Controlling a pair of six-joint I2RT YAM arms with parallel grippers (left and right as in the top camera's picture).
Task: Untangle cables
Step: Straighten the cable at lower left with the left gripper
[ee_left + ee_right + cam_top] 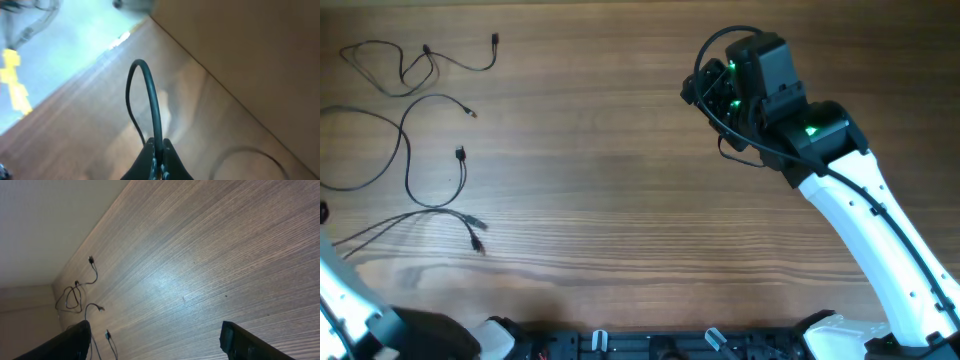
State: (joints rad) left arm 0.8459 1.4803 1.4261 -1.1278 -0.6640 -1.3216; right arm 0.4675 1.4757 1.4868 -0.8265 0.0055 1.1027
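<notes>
Several thin black cables lie spread on the left of the wooden table: one at the top left (420,62), a long looping one (408,150), and one lower down (420,218). In the left wrist view, my left gripper (159,146) is shut on a black cable (150,95), which arches up in a loop in front of the jaws. The left gripper itself sits at the overhead view's left edge, hardly visible. My right gripper (706,90) is over the upper right of the table, far from the cables. It is open and empty (155,337). The cables (75,297) show far off in its view.
The wooden table (620,180) runs to its front edge, where the arm bases (650,345) stand. My left arm's white link (345,300) is at the bottom left. A table edge and a wall (240,50) show in the left wrist view.
</notes>
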